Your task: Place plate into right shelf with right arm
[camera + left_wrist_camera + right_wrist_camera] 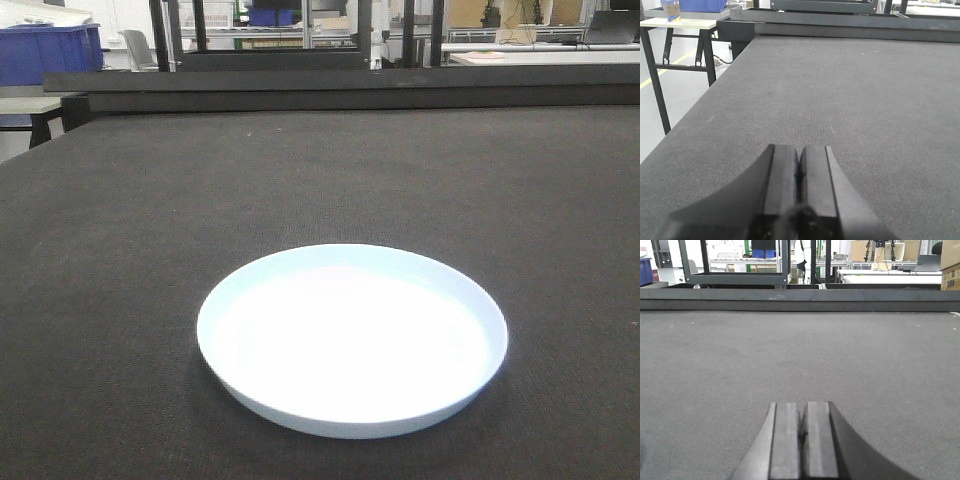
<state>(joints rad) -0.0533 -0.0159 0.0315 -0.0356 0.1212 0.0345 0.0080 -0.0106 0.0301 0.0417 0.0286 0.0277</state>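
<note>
A: How does the right gripper [803, 440] stand?

B: Low over the mat [800, 350], its two fingers pressed together with nothing between them. Ahead of it lies only bare mat, up to the dark rail [800, 297] along the far edge.

A: And the left gripper [799, 185]?

B: Much the same: fingers together and empty, towards the mat's left edge, with a side table [685, 22] beyond it.

A: Where is the plate?

B: The plate [352, 340] shows only in the front view. It lies flat and right way up on the mat, close to the camera and apart from everything else. Neither wrist view catches it, so how it lies relative to the right gripper cannot be told.

A: And the shelf?

B: It cannot be picked out with any certainty. A blue bin [50, 50] sits far back on the left, and racks, worktables and cardboard boxes show beyond the rail.

A: So the pick-up is not yet started, it seems. What could go wrong from here?

B: First, the fingers have to part. If they come in pressed together, they would likely shove the plate across the mat. The rim is also low and sloping and looks like smooth plastic, so a shallow pinch could slip off or tip the plate. To get one finger under that rim, the gripper must come very low and may drag on the mat. Once the plate is lifted and held by one edge, it may sag or swing. A low carry towards the back could also catch the rail.
</note>
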